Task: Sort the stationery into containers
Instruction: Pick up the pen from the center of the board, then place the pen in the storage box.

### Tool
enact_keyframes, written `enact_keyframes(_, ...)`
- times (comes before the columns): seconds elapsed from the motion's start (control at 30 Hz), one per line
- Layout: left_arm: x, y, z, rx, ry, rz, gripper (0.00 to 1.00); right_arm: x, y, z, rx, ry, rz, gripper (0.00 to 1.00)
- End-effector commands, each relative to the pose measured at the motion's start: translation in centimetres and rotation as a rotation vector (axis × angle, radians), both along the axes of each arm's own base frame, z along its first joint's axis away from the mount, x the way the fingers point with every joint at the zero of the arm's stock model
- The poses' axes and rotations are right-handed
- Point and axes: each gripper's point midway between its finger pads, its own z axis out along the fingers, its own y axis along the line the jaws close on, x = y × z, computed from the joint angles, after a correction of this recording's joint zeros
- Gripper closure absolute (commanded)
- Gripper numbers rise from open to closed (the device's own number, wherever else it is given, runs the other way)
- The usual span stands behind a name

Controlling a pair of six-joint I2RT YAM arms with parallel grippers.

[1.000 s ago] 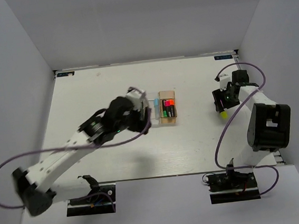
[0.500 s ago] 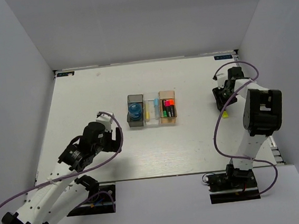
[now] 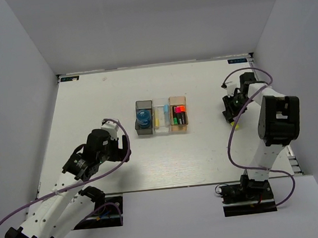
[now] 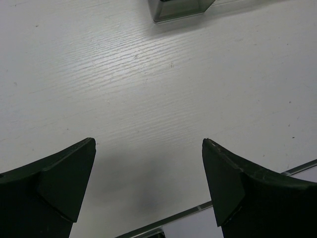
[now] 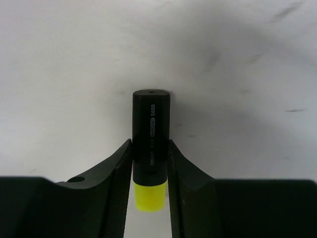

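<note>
Right hand [image 5: 150, 157] is closed down to the width of a black-bodied highlighter [image 5: 151, 124], one finger pressed against each side of the barrel. The highlighter's yellow end sits on the near side of the grip and its flat black end points away. White print runs along the barrel: "S600" is readable, and the smaller lettering beside it is too fine to make out. This grip sits at the far right of the worktop [image 3: 90, 103], well apart from the bins (whether the highlighter touches the surface cannot be told).

Left hand [image 4: 148, 168] is spread wide with nothing between its fingers. It hangs over bare worktop at the near left, with a corner of the dark grey bin [image 3: 144, 126] just at the top edge of the wrist view.

Three bins stand side by side in a row at the middle of the worktop. The dark grey one, on the left, holds a blue round roll [image 3: 142, 118]. The clear bin [image 3: 162, 131] in the middle holds a pale yellow stick [image 3: 155, 121] and a light-blue stick [image 3: 165, 108]. The tan bin [image 3: 180, 129] on the right holds several black highlighters [image 3: 179, 115] with orange, pink and green ends.
</note>
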Motion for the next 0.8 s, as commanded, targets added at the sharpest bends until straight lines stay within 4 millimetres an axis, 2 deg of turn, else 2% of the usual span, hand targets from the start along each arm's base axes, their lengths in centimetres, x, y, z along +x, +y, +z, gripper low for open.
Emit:
enact_keyframes(0.0, 0.2, -0.1, 0.3, -0.015, -0.013, 0.002, 0.01, -1.8, 5.9, 5.4, 0.272, 0.036, 0.101, 1.0)
enact_keyframes(0.03, 0.2, -0.1, 0.3, -0.015, -0.014, 0.004, 0.01, -2.4, 8.2, 7.4, 0.373, 0.041, 0.144, 1.0)
enact_keyframes(0.07, 0.2, -0.1, 0.3, -0.012, -0.014, 0.003, 0.01, -2.0, 9.0, 8.4, 0.397, 0.022, 0.16, 1.0)
enact_keyframes(0.1, 0.2, -0.1, 0.2, -0.011, -0.016, 0.001, 0.01, -2.2, 10.8, 9.6, 0.429, 0.012, 0.189, 1.0)
enact_keyframes(0.13, 0.4, 0.0, 0.3, -0.013, -0.024, 0.006, 0.01, -2.1, 11.3, 10.3, 0.462, 0.004, 0.183, 1.0)
enact_keyframes(0.2, 0.4, 0.1, 0.1, -0.007, -0.024, 0.009, 0.01, -1.7, 14.5, 12.1, 0.5, -0.032, 0.256, 1.0)
enact_keyframes(0.23, 0.3, 0.2, 0.1, -0.003, -0.023, 0.015, 0.01, -1.9, 16.2, 12.8, 0.543, -0.003, 0.236, 1.0)
enact_keyframes(0.27, 0.4, 0.2, 0.1, -0.003, -0.026, 0.016, 0.01, -0.7, 17.2, 13.9, 0.559, -0.054, 0.252, 1.0)
enact_keyframes(0.3, 0.5, 0.3, 0.1, 0.0, -0.03, 0.016, 0.01, -0.9, 19.1, 13.7, 0.583, -0.032, 0.281, 1.0)
enact_keyframes(0.33, 0.5, 0.3, 0.0, 0.002, -0.029, 0.017, 0.01, -0.5, 20.1, 14.3, 0.612, -0.006, 0.22, 1.0)
enact_keyframes(0.37, 0.5, 0.3, 0.0, 0.004, -0.03, 0.017, 0.01, 1.2, 20.9, 14.7, 0.616, -0.051, 0.219, 1.0)
enact_keyframes(0.4, 0.5, 0.5, -0.2, 0.011, -0.029, 0.022, 0.01, 1.1, 22.5, 14.4, 0.643, 0.01, 0.164, 1.0)
enact_keyframes(0.47, 0.6, 0.6, -0.2, 0.018, -0.034, 0.024, 0.01, 3.0, 23.6, 14.5, 0.641, -0.035, 0.14, 1.0)
enact_keyframes(0.5, 0.6, 0.7, -0.3, 0.025, -0.033, 0.028, 0.01, 3.1, 24.9, 14.5, 0.652, -0.021, 0.123, 1.0)
enact_keyframes(0.6, 0.6, 0.9, -0.5, 0.03, -0.034, 0.032, 0.01, 4.3, 26.5, 13.9, 0.618, -0.066, 0.06, 1.0)
enact_keyframes(0.77, 0.7, 1.0, -0.7, 0.042, -0.027, 0.036, 0.01, 5.9, 27.1, 11.9, 0.499, -0.135, -0.006, 1.0)
